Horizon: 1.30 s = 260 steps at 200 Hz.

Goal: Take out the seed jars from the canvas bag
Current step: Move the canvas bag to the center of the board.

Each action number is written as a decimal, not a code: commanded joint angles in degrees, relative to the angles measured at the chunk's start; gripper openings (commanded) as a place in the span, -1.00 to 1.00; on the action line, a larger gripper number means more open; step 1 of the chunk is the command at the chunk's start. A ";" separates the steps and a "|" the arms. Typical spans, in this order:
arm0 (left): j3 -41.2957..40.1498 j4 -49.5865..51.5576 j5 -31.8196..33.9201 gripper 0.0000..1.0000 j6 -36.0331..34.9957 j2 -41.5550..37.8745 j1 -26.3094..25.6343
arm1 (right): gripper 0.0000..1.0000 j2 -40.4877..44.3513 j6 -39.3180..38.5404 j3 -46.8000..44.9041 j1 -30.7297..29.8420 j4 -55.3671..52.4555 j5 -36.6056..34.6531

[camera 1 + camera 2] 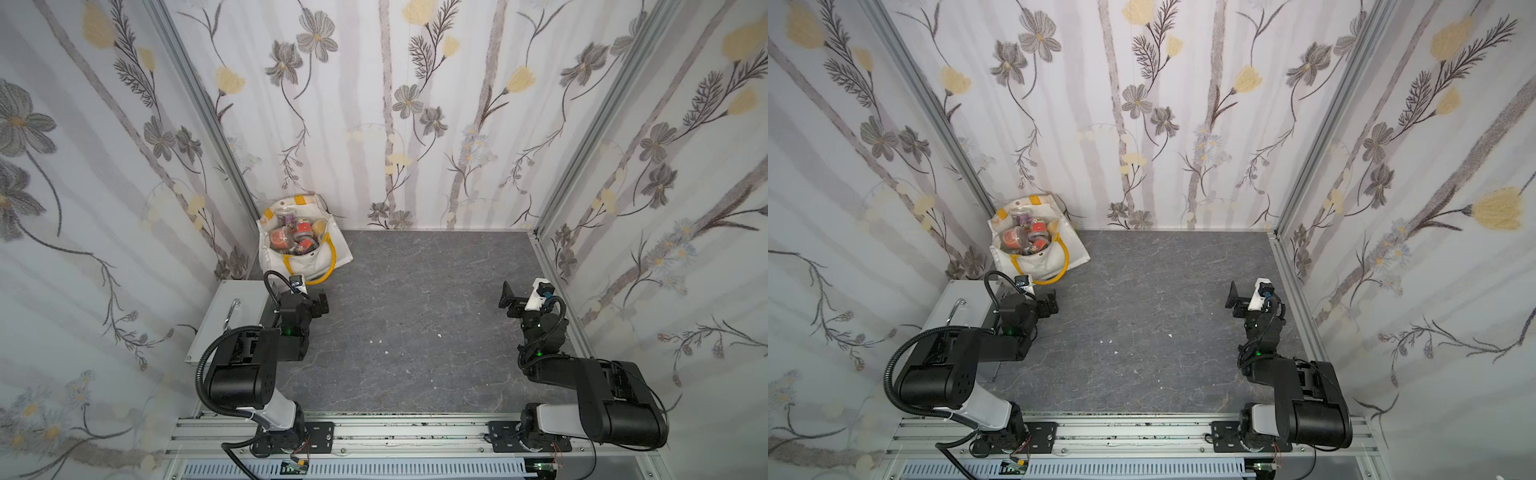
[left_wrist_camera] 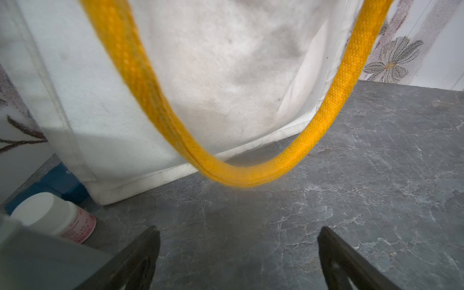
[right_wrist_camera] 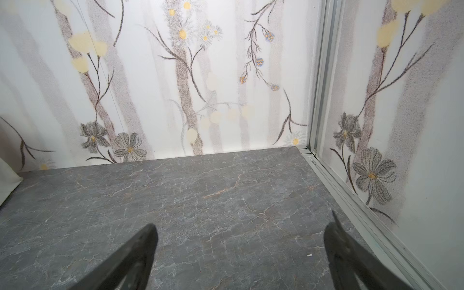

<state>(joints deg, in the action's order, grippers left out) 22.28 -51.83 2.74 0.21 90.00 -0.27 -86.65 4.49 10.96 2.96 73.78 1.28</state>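
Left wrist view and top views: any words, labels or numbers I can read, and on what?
No text is readable anywhere.
white bottle: print on its pink label, too blurred to read.
blue box: faint pale marks, unreadable.
seed jars in the canvas bag: red and orange labels, too small to read.

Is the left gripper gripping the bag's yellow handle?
No, the left wrist view shows the left gripper with jaws open and empty, the yellow handle of the canvas bag hanging clear ahead of them.
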 commanded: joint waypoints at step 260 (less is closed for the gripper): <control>0.78 7.50 0.16 1.00 -0.73 -8.05 -1.11 | 1.00 5.80 2.06 -4.89 0.27 5.59 -5.27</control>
<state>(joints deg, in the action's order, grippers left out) 21.85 -49.95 2.35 0.38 87.20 -0.73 -85.43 4.99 8.93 3.03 74.83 0.23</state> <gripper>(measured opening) 0.997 0.998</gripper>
